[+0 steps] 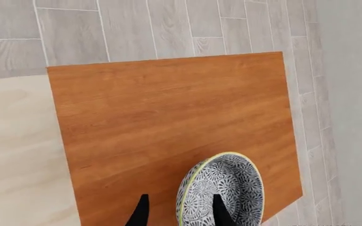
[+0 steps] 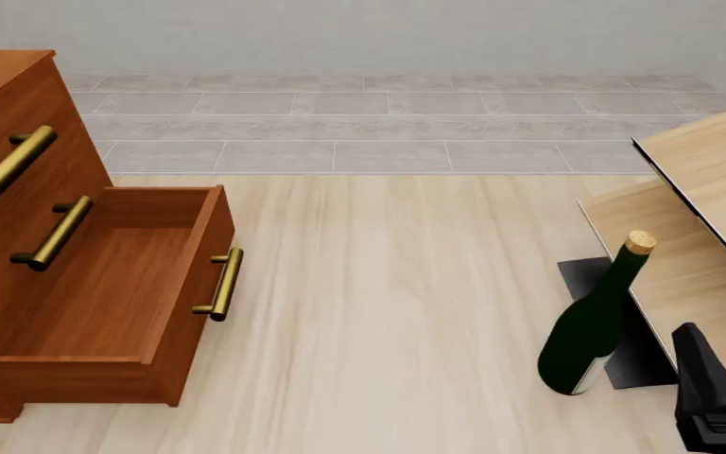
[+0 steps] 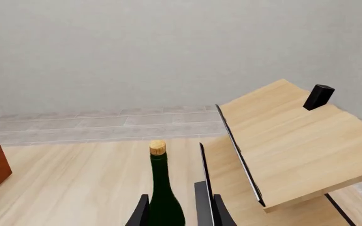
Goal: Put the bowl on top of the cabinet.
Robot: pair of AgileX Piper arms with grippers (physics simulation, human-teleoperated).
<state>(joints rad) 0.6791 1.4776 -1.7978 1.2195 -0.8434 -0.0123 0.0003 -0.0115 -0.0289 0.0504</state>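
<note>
From the left wrist camera, the left gripper (image 1: pixel 179 212) stands open around the rim of the floral bowl (image 1: pixel 226 189) over the cabinet (image 1: pixel 168 127) top. In front, the bottom drawer (image 2: pixel 111 284) hangs open at nine o'clock, a green wine bottle (image 2: pixel 590 331) at four. The right gripper (image 3: pixel 179 212) stands parted short of that bottle.

No readable text or label shows anywhere, as far as visible.
</note>
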